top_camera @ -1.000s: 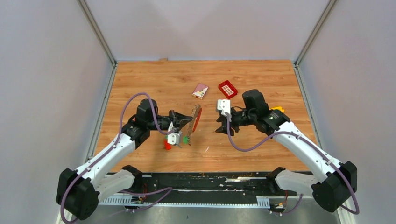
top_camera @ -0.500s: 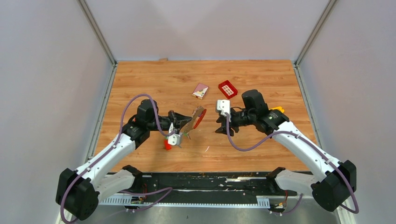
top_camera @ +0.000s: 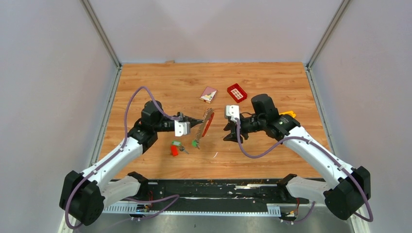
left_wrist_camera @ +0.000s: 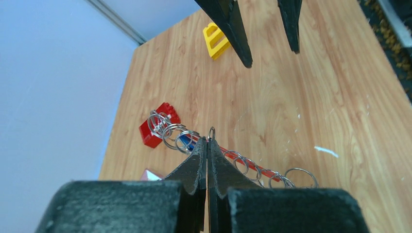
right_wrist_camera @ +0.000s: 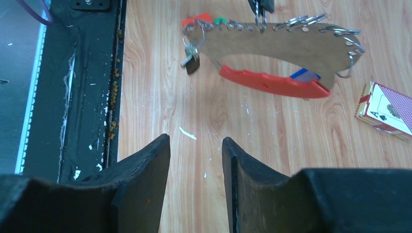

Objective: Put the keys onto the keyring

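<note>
The keyring [top_camera: 206, 124] is a flat brown strip edged with metal rings, with a red arc along one side. My left gripper [top_camera: 200, 121] is shut on its ringed edge and holds it on edge above the table. The left wrist view shows the shut tips [left_wrist_camera: 207, 141] among the rings [left_wrist_camera: 167, 131]. In the right wrist view the keyring [right_wrist_camera: 272, 43] carries a black-headed key [right_wrist_camera: 192, 62] hanging from a ring. A green-headed key [top_camera: 194, 143] is at its lower end. Another green-headed key [top_camera: 178, 144] lies on the table. My right gripper [top_camera: 227, 133] is open and empty, right of the keyring [right_wrist_camera: 195, 140].
A small red block [top_camera: 174, 151] lies beside the loose key. A card box [top_camera: 208, 94] and a red gridded tray [top_camera: 236, 92] lie further back. A yellow piece [top_camera: 288, 114] sits behind the right arm. The black front rail [right_wrist_camera: 87, 97] is close by.
My left wrist has turned a little in place, its housing swinging clear of the red block, uncovering the loose green key. The keyring tilted and now stands on edge again. The right arm has barely moved.
</note>
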Robot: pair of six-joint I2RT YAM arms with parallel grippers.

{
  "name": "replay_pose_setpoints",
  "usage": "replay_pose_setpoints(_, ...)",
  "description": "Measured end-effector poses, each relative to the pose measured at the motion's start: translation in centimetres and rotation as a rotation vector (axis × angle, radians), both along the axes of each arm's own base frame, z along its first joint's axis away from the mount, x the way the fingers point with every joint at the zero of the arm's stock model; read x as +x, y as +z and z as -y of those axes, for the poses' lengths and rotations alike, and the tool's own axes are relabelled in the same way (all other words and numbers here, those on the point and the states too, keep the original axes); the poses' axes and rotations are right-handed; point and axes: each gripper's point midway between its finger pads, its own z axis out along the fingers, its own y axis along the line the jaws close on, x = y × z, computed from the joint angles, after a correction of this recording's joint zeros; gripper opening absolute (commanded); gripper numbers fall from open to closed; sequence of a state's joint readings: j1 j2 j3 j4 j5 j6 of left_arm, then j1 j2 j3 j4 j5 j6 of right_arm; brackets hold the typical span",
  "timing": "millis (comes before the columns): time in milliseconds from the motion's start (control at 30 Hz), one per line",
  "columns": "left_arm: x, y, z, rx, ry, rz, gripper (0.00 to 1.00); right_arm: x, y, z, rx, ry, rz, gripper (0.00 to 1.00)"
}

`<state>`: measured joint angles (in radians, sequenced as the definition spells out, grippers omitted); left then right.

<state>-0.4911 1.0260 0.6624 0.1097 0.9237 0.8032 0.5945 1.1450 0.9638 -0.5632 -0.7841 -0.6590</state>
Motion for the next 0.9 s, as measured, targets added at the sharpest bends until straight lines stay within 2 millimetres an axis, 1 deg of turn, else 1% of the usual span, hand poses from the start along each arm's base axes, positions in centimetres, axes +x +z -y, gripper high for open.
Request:
replay_pose_setpoints(100,0.0,0.4,0.5,-0.049,0.001,-0.097,0.00,-0.4,0.4,-0.3,0.015,0.023,-0.003,0.42)
replay_pose_setpoints(233,-0.2,0.8,1.2,-0.120,0.002,-0.233,0.00,-1.1,1.0,-1.3,0.036,0.069,-0.001,0.42)
replay_pose_setpoints(433,-0.6,1.0,1.8,-0.183,-0.003,-0.381,0.00,-1.4,0.8,-2.2,0.040,0.102,-0.007,0.41)
replay_pose_setpoints(567,-1.3,1.4,2.2,-0.207,-0.024,-0.408,0.00,-1.4,0.8,-2.3,0.040,0.102,-0.006,0.41)
replay_pose_setpoints(733,-2.2,1.1,2.7,-0.208,-0.051,-0.427,0.00,-1.3,0.9,-2.3,0.042,0.102,-0.004,0.41)
replay_pose_setpoints(900,-2.5,1.1,2.9,-0.208,-0.059,-0.431,0.00,-1.2,0.9,-2.3,0.042,0.101,0.004,0.41)
